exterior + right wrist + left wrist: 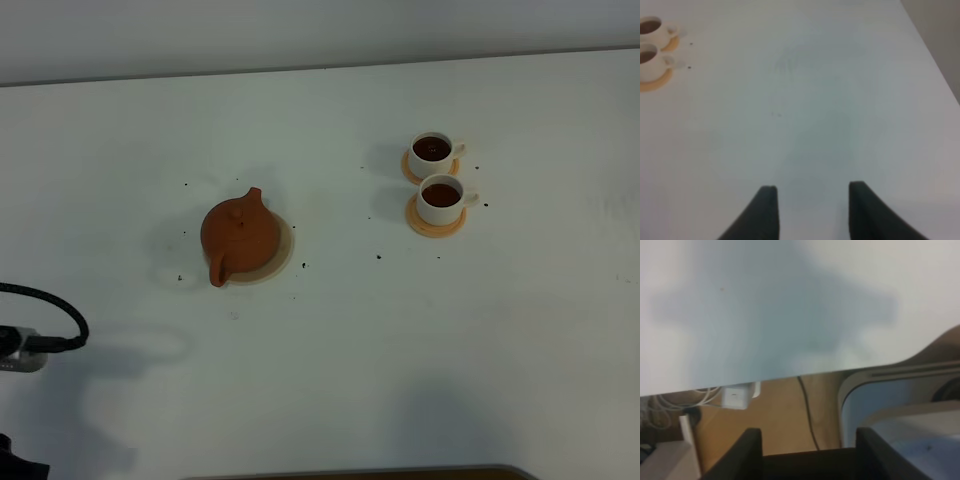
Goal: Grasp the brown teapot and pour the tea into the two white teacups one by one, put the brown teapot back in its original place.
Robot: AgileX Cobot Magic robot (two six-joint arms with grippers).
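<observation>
The brown teapot [240,236] sits on its pale disc [285,252] on the bench [330,330]. Both white teacups [438,199] hold dark tea on orange coasters [436,226]. My left fingers [747,452] and right fingers [765,212] stand apart, holding nothing.

You can't see either arm's fingers from up high. The left wrist view is blurry, and the fingers [742,455] are cut off at its edge.
</observation>
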